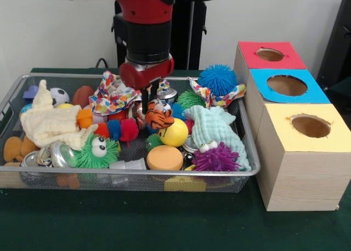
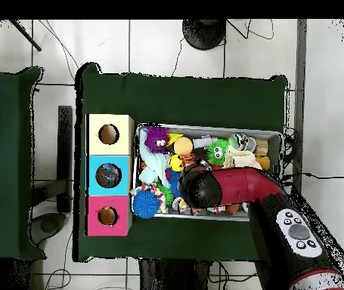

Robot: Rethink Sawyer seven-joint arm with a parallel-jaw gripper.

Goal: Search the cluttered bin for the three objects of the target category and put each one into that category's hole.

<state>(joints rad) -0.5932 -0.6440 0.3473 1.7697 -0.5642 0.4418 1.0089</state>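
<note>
Red arm's hand [image 1: 147, 100] low in wire bin [image 1: 16, 85], above tiger toy [image 1: 159, 117] (grip state unclear)

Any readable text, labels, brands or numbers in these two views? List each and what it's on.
None readable.
Yellow round ball in the wire mesh bin: dark mark on it, too small to read as text.
Red, blue and yellow-topped wooden boxes: plain coloured tops with holes, no lettering.
Red robot arm: grey button pad in the overhead view, no legible marking.
</note>
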